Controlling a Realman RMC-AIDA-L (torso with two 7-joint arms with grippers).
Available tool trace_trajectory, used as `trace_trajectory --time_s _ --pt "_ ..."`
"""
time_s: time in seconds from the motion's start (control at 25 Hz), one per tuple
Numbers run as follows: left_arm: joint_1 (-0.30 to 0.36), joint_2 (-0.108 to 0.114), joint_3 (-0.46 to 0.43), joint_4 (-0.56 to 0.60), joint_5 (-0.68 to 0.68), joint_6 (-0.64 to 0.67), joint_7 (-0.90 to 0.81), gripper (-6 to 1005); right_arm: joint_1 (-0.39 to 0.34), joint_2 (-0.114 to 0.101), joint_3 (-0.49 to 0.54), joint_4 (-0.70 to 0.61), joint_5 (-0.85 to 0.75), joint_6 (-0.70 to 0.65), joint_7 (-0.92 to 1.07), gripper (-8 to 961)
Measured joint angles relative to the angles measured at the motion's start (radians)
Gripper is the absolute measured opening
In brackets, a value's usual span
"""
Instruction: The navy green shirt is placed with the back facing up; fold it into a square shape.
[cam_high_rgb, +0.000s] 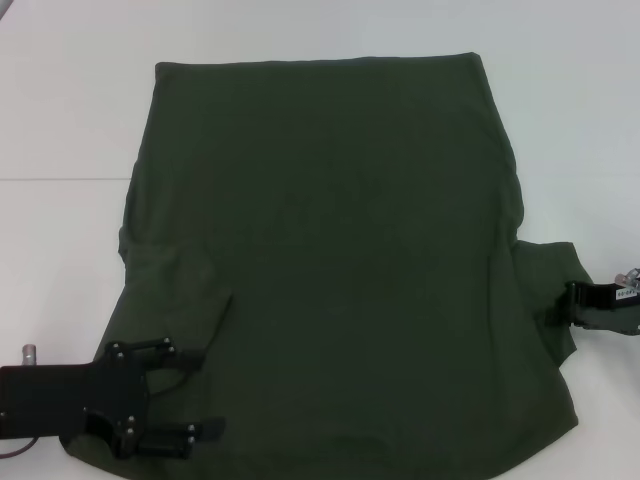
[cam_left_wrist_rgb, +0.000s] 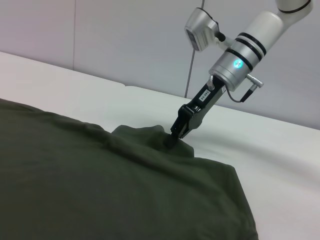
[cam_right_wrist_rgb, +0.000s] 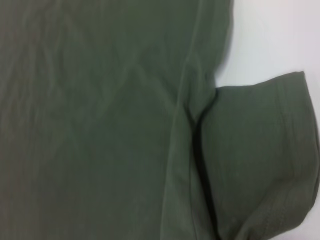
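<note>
The right hand (cam_left_wrist_rgb: 172, 140) pinches the edge of the shirt's right sleeve (cam_high_rgb: 550, 285), fingers clamped on the cloth. The left hand (cam_high_rgb: 205, 390) hovers over the shirt's near left corner, its fingers spread apart. From there the navy green shirt (cam_high_rgb: 340, 260) lies flat across the white table (cam_high_rgb: 60, 100). The left sleeve seems already tucked in; the rest remains unfolded. No writing is readable.
</note>
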Motion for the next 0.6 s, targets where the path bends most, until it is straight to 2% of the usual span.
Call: trace_trajectory --time_s 0.08,0.6 --pt "0.000 0.000 0.000 0.000 -0.001 0.000 0.000 876 0.000 -0.002 -0.001 -0.001 0.000 -0.007 -0.011 54" --pt "0.001 0.001 -0.001 -0.012 -0.007 -0.010 0.000 875 -0.017 -0.013 0.000 -0.034 0.000 -0.056 -0.039 20"
